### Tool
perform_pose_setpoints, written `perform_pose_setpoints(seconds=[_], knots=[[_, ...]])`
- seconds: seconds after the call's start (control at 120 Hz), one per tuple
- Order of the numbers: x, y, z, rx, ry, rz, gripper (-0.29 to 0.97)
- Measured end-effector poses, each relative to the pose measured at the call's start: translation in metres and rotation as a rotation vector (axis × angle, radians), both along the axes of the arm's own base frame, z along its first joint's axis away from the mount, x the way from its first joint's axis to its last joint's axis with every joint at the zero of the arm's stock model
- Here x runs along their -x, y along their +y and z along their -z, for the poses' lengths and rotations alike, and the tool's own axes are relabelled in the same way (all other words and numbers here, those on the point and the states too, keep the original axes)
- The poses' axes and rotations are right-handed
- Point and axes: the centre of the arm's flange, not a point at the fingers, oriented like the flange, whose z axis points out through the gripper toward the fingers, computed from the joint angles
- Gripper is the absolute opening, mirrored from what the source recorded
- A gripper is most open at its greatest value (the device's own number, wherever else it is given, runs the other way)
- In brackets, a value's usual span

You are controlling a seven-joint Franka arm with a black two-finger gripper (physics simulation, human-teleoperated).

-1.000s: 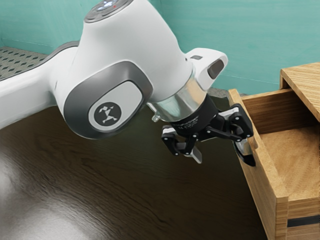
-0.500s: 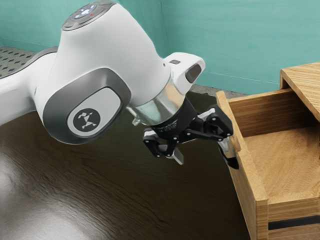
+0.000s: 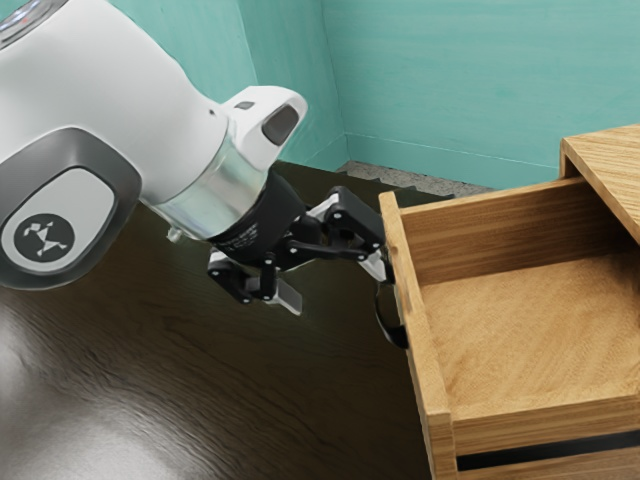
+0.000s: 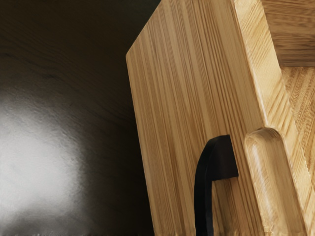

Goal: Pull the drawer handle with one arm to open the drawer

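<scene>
**A:** Where is the arm in our side view?

**B:** The white arm (image 3: 120, 150) comes in from the exterior view's left, over a dark, glossy table (image 3: 150, 390). Its black gripper (image 3: 334, 282) is at the left face of a light wooden drawer (image 3: 480, 235).

**A:** How do we read the fingers (image 3: 289, 297)?

**B:** They are spread wide and pinch nothing. One hangs over the table, well away from the wood. The other is right at the drawer front (image 4: 187, 113), just above the handle (image 3: 386, 318). We cannot tell whether it touches.

**A:** What is the handle like?

**B:** It is a thin black bow mounted on the outer face of the drawer front. From the hand's camera we see it close up, with one end fixed into the pale wood beside a rounded groove.

**A:** And the drawer?

**B:** It stands far out of its wooden cabinet (image 3: 605, 165), on the exterior view's right. We look down onto its bare floor and inner walls. A teal wall (image 3: 480, 70) runs behind.
</scene>
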Motion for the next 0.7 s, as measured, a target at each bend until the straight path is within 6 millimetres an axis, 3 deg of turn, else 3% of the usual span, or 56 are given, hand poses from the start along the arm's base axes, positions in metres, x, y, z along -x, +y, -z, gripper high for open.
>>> perform_pose_setpoints(seconds=[0.2,0.258,0.35,0.45,0.7], knots=[[0.029,0.006,-0.044,0.027,-0.077,0.012,0.68],[0.038,-0.009,-0.067,0.037,-0.089,0.051,0.68],[0.043,-0.043,-0.120,-0.003,-0.086,0.122,0.68],[0.025,-0.057,-0.133,-0.082,-0.016,0.130,0.68],[-0.050,0.035,-0.136,-0.200,0.105,-0.054,0.68]])
